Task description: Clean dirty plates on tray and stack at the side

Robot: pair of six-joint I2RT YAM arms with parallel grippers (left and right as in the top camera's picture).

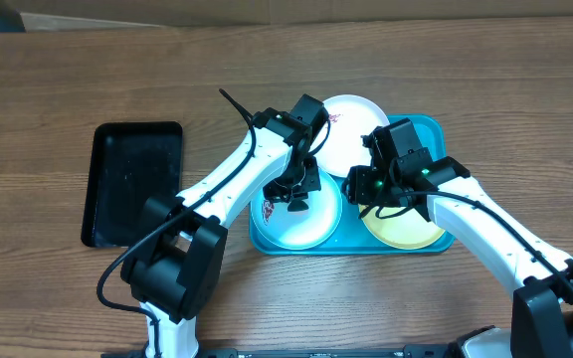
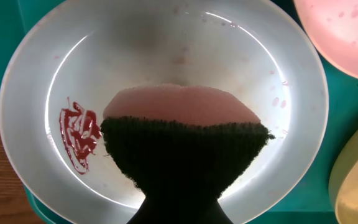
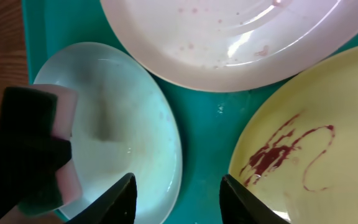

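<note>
- Turquoise tray [image 1: 428, 134] on wooden table [image 1: 68, 298]: holds all three plates.
- Pale blue plate [image 1: 306, 229], front left, red smear [image 2: 79, 134]; left gripper [image 1: 294, 204] clenched on pink-and-green sponge [image 2: 185, 124] over it.
- Yellow-green plate [image 1: 406, 234], front right, smeared; right gripper [image 3: 178, 186] released, empty, above tray between these two plates.
- White plate [image 1: 351, 124], rear.

Sponge [image 2: 185, 134] hides pale blue plate [image 2: 166, 43] centre; yellow-green plate [image 3: 331, 93] cropped.

Three round plates lie flat in the turquoise tray [image 1: 430, 129]: white plate [image 1: 351, 129] on the far side, pale blue plate [image 1: 311, 227] near left, yellow-green plate [image 1: 406, 231] near right, all smeared dark red
</note>
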